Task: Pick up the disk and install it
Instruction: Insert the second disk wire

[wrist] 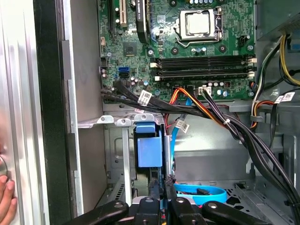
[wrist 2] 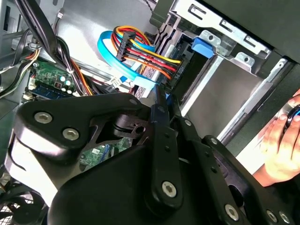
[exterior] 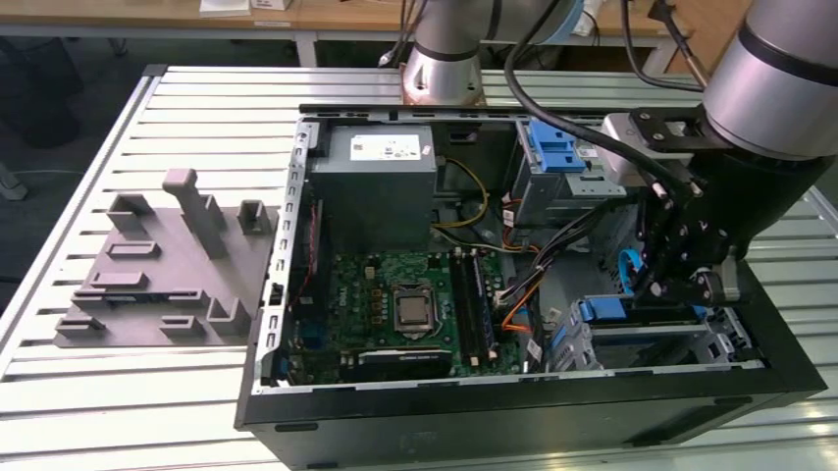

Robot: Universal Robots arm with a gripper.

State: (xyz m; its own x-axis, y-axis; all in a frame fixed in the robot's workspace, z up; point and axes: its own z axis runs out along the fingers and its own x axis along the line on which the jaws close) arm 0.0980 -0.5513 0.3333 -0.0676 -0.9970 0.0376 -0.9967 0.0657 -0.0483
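- The computer case [exterior: 524, 407] lies on its side with the panel off, so the drive bays face up and the arm can reach in from above.
- The gripper [wrist: 161, 190] is down in the bay corner at the exterior view's right, clear of the motherboard [wrist: 187, 47]. That is consistent with work at the drive bay rather than at the board.
- The fingers [wrist: 153, 187] are drawn nearly together on a thin blue edge. I judge this to be the carrier bracket of the disk [wrist: 149, 150], so the grip is a pinch on the disk.
- The disk stands edge-on in the bay just ahead of the fingertips, beside a blue data cable [wrist: 199, 193]. It looks partly or fully slid home — the seating cannot be confirmed.
- The disk's label and flat face are hidden. In the second wrist view the gripper's own linkage covers the contact point.
- A bundle of black and coloured cables [wrist: 220, 117] crosses close above the bay.
- A person's hand [wrist 2: 281, 145] rests at the case edge, cut off by the frame — its purpose is unclear.
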